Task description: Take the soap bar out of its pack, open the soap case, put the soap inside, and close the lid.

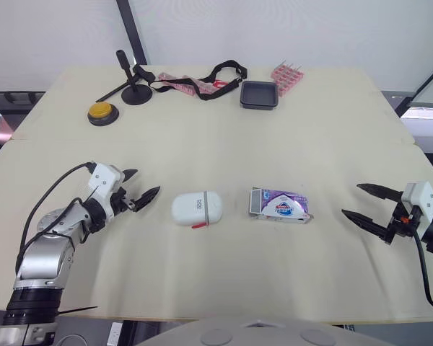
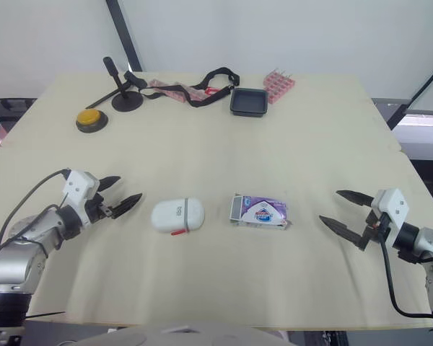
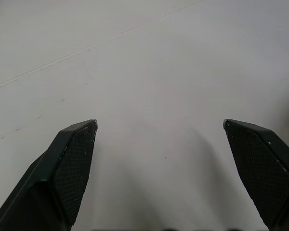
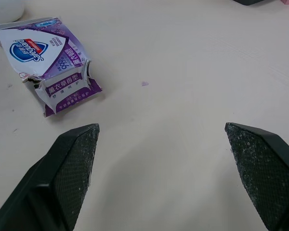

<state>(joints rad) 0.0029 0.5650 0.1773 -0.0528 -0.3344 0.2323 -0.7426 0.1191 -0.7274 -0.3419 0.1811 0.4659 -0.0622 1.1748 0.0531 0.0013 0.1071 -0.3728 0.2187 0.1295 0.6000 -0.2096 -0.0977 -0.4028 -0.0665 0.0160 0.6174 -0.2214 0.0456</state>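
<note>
White oval plastic soap case (image 1: 197, 208) and torn purple soap pack (image 1: 280, 205) lie mid-way across the beige table (image 1: 216, 288), case on the left. The left gripper (image 1: 146, 182) and right gripper (image 1: 351, 199) are spread, empty. A one-sided pinch could skid the flimsy pack.

I see bright, even, diffuse light over the tabletop (image 1: 224, 166); soft, faint shadows lie beneath the left claw (image 3: 160, 126) and right claw (image 4: 161, 127) in the wrist views.

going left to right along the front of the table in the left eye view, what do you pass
left hand → white oval plastic soap case → purple and white soap pack → right hand
</note>
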